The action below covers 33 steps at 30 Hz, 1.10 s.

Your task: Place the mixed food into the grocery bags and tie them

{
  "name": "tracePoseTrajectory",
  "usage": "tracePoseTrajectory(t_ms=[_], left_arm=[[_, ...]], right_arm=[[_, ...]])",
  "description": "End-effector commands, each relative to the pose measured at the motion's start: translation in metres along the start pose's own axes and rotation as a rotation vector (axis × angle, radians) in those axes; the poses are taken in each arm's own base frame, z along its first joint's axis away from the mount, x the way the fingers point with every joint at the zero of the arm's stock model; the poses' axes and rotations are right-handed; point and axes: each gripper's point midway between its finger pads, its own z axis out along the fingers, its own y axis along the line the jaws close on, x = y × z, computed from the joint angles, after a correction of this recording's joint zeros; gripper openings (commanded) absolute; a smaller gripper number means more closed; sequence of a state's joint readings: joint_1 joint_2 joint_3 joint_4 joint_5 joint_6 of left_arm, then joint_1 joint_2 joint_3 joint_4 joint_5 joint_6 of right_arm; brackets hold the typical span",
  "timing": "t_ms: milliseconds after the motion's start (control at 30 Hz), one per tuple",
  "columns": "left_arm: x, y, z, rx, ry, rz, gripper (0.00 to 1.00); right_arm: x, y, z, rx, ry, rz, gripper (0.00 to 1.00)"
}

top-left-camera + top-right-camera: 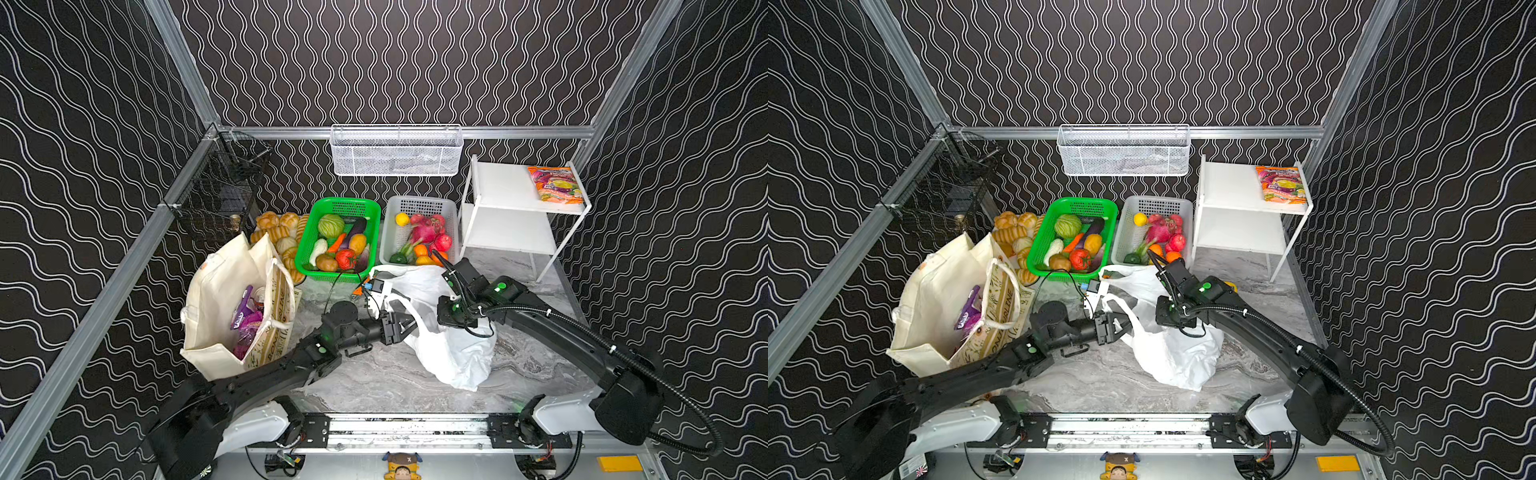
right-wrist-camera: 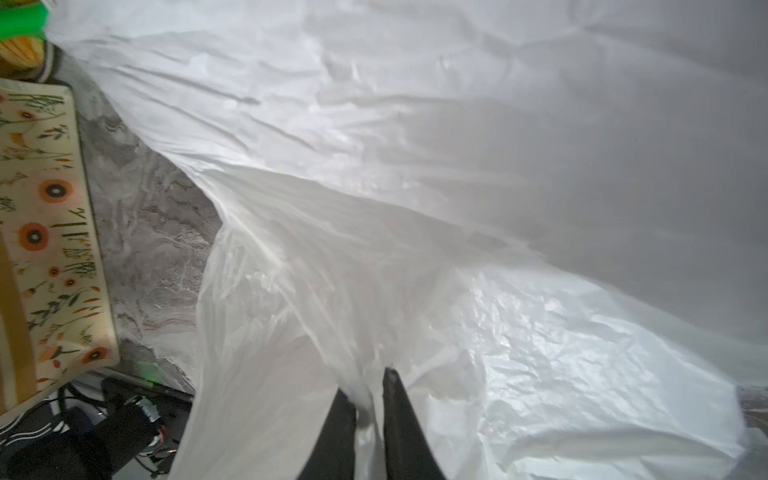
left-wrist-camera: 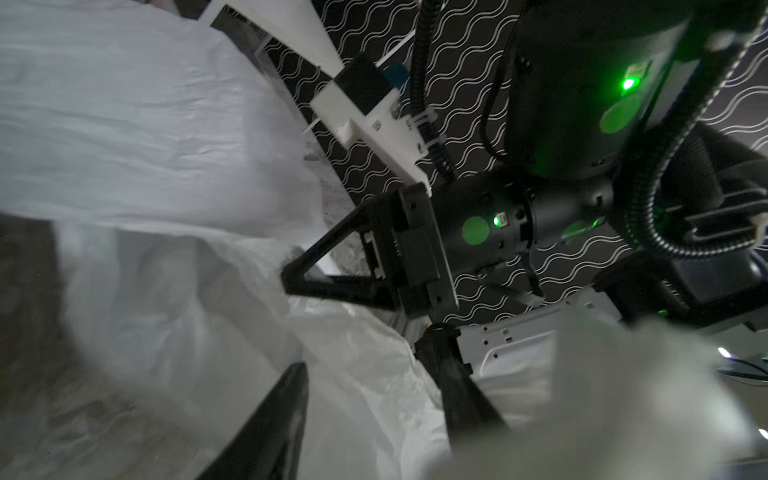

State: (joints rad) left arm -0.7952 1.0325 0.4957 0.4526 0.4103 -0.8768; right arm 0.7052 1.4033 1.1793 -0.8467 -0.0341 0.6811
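The white plastic bag (image 1: pixel 457 353) is held partly up off the tabletop (image 1: pixel 374 374), directly between the two grippers, which face each other across its mouth.

The right gripper (image 2: pixel 365 380) is narrowed to a pinch. In its wrist view the two dark fingers (image 2: pixel 399 415) stand almost together, with a gathered fold of the bag's film caught between them. The rest of the bag billows out ahead of the tips. From the left wrist view the same gripper (image 3: pixel 286 278) shows as a closed wedge whose point is pressed into the plastic.

The left gripper (image 1: pixel 411 325) stands wide. In its wrist view the fingers (image 3: pixel 270 424) are well apart. Loose film drapes across the gap and touches them, but nothing is clamped. In both top views its tips sit at the bag's left side, by a handle strip.

The canvas tote (image 1: pixel 216 299) stands upright behind the left gripper, beside that arm and apart from the plastic bag. Purple snack packets (image 1: pixel 245 316) and a red can (image 1: pixel 259 296) are inside it.

Beyond the left gripper's tips, near but not touching, the green basket (image 1: pixel 307 245) holds the cabbage (image 1: pixel 331 225), tomato (image 1: pixel 345 258), potato (image 1: pixel 326 262) and a yellow-orange piece (image 1: pixel 358 243).
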Motion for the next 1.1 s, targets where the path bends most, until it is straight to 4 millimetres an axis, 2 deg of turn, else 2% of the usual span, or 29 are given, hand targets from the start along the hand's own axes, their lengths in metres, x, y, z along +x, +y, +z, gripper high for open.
tracePoseTrajectory(t_ms=[0,100,200,333,400,500,600,733,933,1067], left_arm=[[0.028,0.044,-0.033,-0.273,0.097,0.062,0.7],[0.027,0.05,-0.067,-0.405,0.106,0.125,0.74],[0.024,0.048,-0.089,-0.479,0.121,0.178,0.75],[0.015,0.046,-0.101,-0.542,0.126,0.211,0.75],[0.008,0.043,-0.102,-0.553,0.109,0.228,0.75],[-0.006,0.039,-0.106,-0.589,0.074,0.252,0.75],[-0.02,0.037,-0.114,-0.635,0.026,0.259,0.76],[-0.035,0.041,-0.122,-0.726,-0.016,0.246,0.76],[-0.048,0.045,-0.131,-0.807,-0.064,0.236,0.76],[-0.05,0.044,-0.135,-0.807,-0.086,0.244,0.77]], right_arm=[[-0.003,-0.001,-0.002,0.012,-0.015,-0.02,0.11],[-0.003,0.007,-0.003,-0.022,-0.022,-0.022,0.08],[0.003,0.007,0.001,0.014,0.004,-0.046,0.16],[0.013,0.002,0.006,0.103,0.025,-0.07,0.35],[0.017,0.0,0.01,0.14,0.031,-0.086,0.38],[0.021,-0.002,0.013,0.221,0.031,-0.108,0.52],[0.023,-0.003,0.017,0.306,0.017,-0.138,0.6],[0.035,0.004,0.032,0.344,0.053,-0.192,0.64],[0.042,-0.015,0.058,0.477,0.053,-0.161,0.63],[0.044,-0.021,0.077,0.484,0.032,-0.144,0.6]])
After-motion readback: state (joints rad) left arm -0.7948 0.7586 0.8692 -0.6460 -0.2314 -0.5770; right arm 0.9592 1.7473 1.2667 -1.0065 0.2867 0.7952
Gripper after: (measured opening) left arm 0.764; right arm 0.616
